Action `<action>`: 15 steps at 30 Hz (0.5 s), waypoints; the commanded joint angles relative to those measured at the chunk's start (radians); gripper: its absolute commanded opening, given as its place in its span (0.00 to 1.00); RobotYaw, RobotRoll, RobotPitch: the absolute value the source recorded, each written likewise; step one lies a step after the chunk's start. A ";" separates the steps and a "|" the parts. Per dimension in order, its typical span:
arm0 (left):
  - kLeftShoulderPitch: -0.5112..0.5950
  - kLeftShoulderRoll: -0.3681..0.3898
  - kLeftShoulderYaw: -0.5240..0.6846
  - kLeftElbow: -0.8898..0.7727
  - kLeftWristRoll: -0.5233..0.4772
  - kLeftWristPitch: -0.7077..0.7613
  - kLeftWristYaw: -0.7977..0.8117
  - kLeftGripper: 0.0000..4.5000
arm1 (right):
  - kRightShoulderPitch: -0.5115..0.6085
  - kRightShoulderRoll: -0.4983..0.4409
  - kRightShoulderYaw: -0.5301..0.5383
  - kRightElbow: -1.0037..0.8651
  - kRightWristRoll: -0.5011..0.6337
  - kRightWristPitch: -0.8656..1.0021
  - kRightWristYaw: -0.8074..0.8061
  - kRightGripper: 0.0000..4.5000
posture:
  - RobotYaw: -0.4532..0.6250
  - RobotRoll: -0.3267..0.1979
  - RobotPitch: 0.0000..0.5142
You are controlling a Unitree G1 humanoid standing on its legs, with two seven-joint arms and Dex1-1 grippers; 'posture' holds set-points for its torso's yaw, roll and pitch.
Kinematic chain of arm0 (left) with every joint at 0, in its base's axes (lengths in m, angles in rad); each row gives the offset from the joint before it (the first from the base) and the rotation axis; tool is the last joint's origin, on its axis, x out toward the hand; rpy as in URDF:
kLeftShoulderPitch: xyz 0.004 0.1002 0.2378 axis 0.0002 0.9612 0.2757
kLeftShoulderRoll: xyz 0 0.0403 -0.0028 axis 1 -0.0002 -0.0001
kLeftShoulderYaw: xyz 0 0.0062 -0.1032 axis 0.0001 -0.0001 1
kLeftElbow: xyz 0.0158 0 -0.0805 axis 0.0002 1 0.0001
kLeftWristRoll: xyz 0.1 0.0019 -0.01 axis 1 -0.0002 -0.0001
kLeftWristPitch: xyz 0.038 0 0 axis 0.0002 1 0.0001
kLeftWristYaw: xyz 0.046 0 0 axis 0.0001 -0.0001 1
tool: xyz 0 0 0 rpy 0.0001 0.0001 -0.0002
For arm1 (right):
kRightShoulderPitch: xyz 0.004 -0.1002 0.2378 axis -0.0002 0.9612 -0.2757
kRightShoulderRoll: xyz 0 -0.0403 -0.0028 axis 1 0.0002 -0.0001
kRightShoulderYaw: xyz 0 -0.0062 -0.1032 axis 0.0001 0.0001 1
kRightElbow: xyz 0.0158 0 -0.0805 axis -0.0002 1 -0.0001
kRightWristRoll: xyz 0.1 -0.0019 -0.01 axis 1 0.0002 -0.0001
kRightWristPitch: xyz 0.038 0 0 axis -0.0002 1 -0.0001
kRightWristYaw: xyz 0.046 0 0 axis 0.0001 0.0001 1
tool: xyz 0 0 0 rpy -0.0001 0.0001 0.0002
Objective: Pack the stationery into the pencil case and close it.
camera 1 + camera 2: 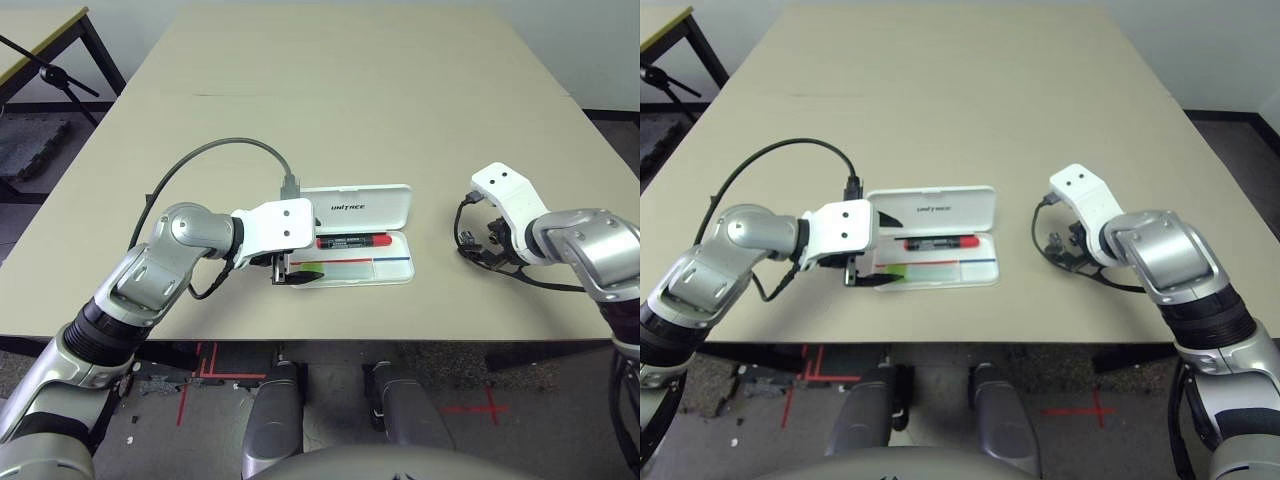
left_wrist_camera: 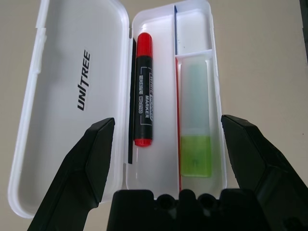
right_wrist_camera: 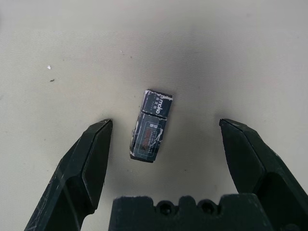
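Now dark silvery piece [image 3: 151, 126] on table between fingers of open right hand [image 3: 163, 139]; left hand [image 2: 166, 144] open

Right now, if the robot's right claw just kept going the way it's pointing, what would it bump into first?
Most likely the small dark piece lying on the table. It sits straight ahead between the open fingers of the right gripper, though how far off is hard to judge.

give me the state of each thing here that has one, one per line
pencil case: open, lid laid flat on the table
red marker: lying in the case, capped
green-and-white stick: lying in the case
small dark piece: on the table, outside the case
left pincer: open, empty
right pincer: open, empty
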 commanded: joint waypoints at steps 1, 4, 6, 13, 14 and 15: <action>-0.006 0.002 -0.008 -0.027 0.006 0.014 -0.001 0.99 | 0.008 0.022 0.024 0.029 0.009 -0.016 -0.005 1.00 | 0.46 0.62 0.25; -0.005 0.003 -0.008 -0.037 0.004 0.022 0.000 0.99 | 0.009 0.024 0.029 0.040 0.011 -0.023 0.001 1.00 | 0.46 0.62 0.25; -0.005 0.003 -0.007 -0.044 0.002 0.028 -0.001 1.00 | 0.009 0.022 0.031 0.041 0.013 -0.024 0.004 0.91 | 0.47 0.62 0.25; -0.007 0.001 -0.009 -0.048 -0.001 0.036 -0.003 1.00 | 0.004 -0.012 0.046 0.047 0.018 -0.036 0.024 0.38 | 0.46 0.62 0.25; -0.008 0.001 -0.009 -0.048 -0.001 0.037 -0.003 1.00 | 0.003 -0.016 0.047 0.051 0.018 -0.039 0.026 0.30 | 0.46 0.62 0.25; -0.009 0.001 -0.010 -0.047 0.000 0.037 -0.004 1.00 | 0.000 -0.024 0.049 0.058 0.016 -0.047 0.029 0.22 | 0.46 0.62 0.26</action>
